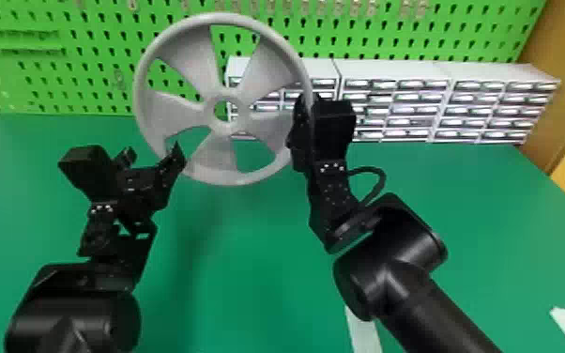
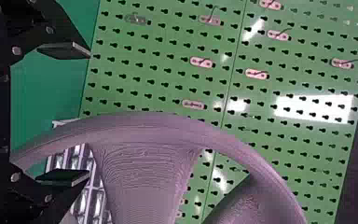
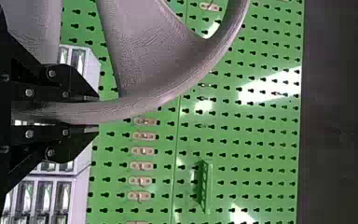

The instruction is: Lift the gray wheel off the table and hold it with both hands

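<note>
Gray wheel (image 1: 191, 61) is upright above the table (image 1: 248, 263): round rim, five broad spokes flaring outward, open center hole. Right claw (image 1: 301, 126) pinches the rim; left claw (image 1: 152, 152), at lower-left rim, is spread.

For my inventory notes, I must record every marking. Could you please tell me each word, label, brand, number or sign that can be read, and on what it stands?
None can be read.
Gray wheel: no text on its visible face.
Drawer units: fronts too small to tell whether they have labels.
Green pegboard: no readable text.
Left hand and right hand: no readable text.
</note>
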You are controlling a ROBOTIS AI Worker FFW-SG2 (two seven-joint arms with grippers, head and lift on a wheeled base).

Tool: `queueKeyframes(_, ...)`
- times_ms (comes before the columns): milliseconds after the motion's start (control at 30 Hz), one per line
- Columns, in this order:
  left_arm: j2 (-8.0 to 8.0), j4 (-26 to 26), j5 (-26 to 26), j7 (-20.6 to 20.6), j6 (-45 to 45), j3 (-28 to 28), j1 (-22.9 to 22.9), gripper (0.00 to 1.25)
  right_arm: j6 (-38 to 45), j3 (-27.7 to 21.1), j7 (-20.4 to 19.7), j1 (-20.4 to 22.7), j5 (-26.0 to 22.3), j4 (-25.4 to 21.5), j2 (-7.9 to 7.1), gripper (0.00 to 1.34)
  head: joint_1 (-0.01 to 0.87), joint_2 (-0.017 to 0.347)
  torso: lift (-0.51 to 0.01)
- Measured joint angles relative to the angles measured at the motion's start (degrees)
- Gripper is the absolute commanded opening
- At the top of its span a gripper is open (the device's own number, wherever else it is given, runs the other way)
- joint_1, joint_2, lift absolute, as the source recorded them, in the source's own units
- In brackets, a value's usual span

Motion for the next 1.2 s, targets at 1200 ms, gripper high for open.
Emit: queueKeyframes(1200,0.0,0.4,5.2,6.0,-3.8,-6.1,0.4,0.31,0.4,0.0,0.0,0.0,0.2,-0.1,0.17,0.19,0.711,0.015,-0.098)
